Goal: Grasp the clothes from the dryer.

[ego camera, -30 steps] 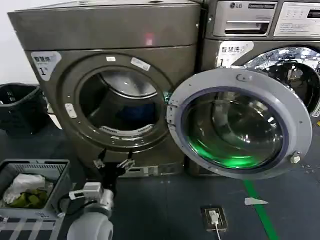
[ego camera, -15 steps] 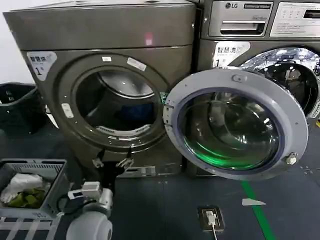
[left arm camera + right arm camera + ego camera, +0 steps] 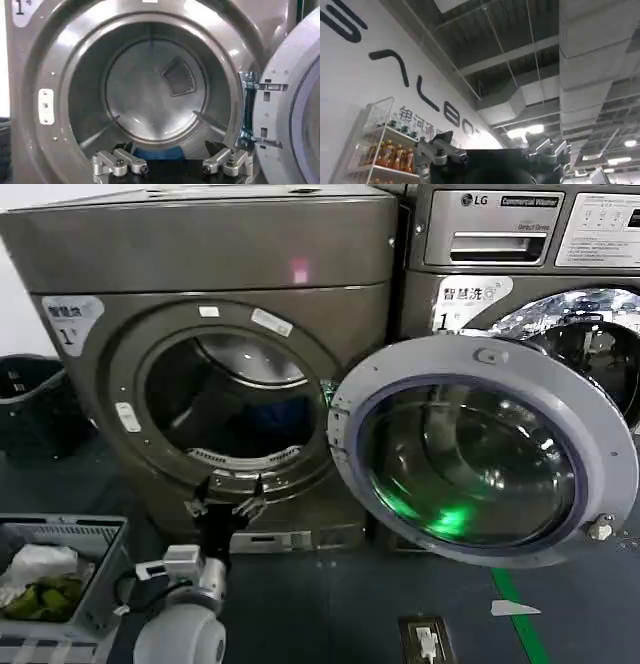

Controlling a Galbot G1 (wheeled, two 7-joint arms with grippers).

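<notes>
The bronze-grey dryer (image 3: 200, 254) stands at the left with its round door (image 3: 480, 454) swung open to the right. Low at the back of the drum lie the dark blue clothes (image 3: 277, 416), seen as a blue patch (image 3: 160, 152) in the left wrist view. My left gripper (image 3: 225, 504) hangs open just in front of the lower rim of the drum mouth, with nothing between its fingers (image 3: 131, 164). It is still outside the drum and apart from the clothes. My right gripper (image 3: 495, 156) is open and points up at the ceiling.
A grey basket (image 3: 70, 529) with a white cloth (image 3: 35, 562) and an olive-green one (image 3: 45, 596) stands on the floor at the lower left. A black basket (image 3: 30, 399) is beside the dryer. The LG machine (image 3: 500, 244) stands at the right, behind the open door.
The head view has shifted a little and the dryer looks slightly nearer. My left gripper has edged up towards the drum mouth's lower rim, still open.
</notes>
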